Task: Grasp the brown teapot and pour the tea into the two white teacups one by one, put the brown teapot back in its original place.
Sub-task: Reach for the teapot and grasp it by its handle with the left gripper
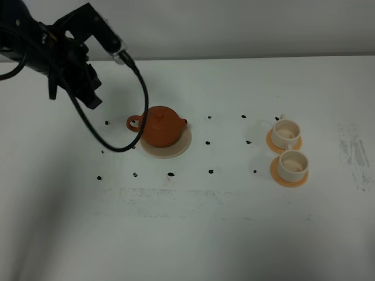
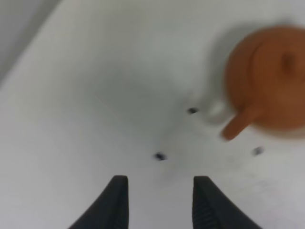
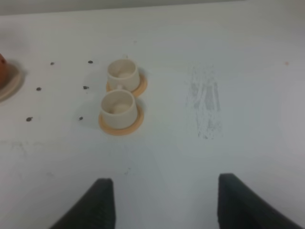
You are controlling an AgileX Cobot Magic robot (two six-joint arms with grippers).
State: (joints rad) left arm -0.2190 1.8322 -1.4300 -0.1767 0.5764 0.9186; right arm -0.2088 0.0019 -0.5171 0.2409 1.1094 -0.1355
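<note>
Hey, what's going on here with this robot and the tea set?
The left gripper hovers open beside the brown teapot, holding nothing. The teapot sits on its cream saucer, not yet grasped. Two white teacups stand on orange coasters off to the right, apart from the teapot. The right gripper is open and empty too, facing the cups.

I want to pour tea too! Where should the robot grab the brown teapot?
By the loop handle. It sticks out of the brown teapot on the side nearest the left gripper, opposite the spout, so come from that side, jaws across the loop. The round body looks too wide and smooth, I think.
</note>
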